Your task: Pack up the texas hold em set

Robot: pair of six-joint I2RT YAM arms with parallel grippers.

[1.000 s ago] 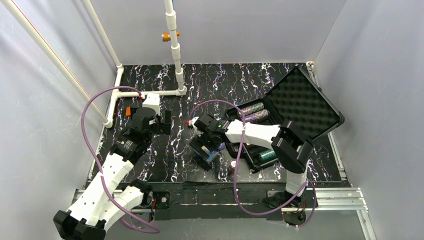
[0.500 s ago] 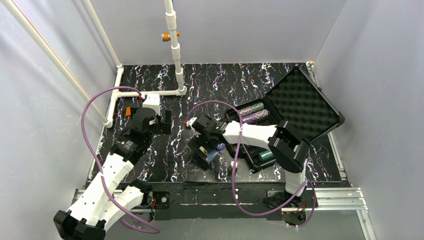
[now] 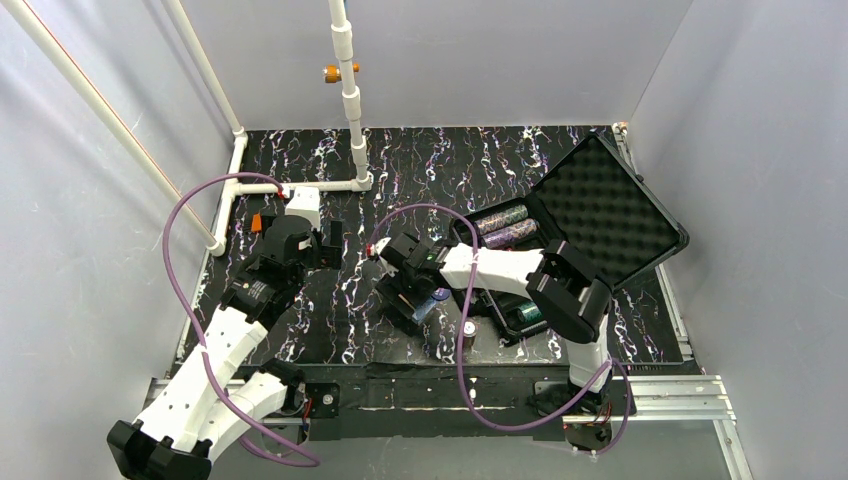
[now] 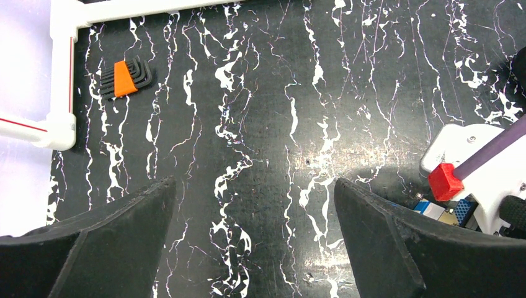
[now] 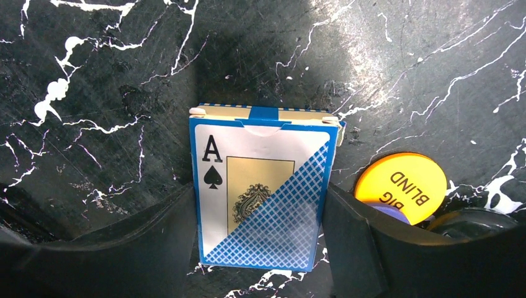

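Note:
The blue card deck (image 5: 260, 192) lies flat on the black marbled table, ace of spades face up. My right gripper (image 5: 259, 208) straddles it, both fingers pressed against its long sides. A yellow "BIG BLIND" button (image 5: 403, 181) lies just right of the deck, partly under a blue button (image 5: 387, 212). From above, the right gripper (image 3: 412, 300) is left of the open black case (image 3: 600, 210), whose tray holds chip stacks (image 3: 508, 226). My left gripper (image 4: 254, 205) hangs open over bare table, nothing between its fingers.
An orange-and-black hex key set (image 4: 126, 77) lies at the far left by the white pipe frame (image 3: 300, 187). A small red-and-white piece (image 3: 468, 328) sits on the table in front of the case. The case's foam-lined lid leans back to the right.
The right gripper's fingers have closed in from wide open onto the sides of the blue deck, and the arm has shifted slightly left. The left arm has not moved.

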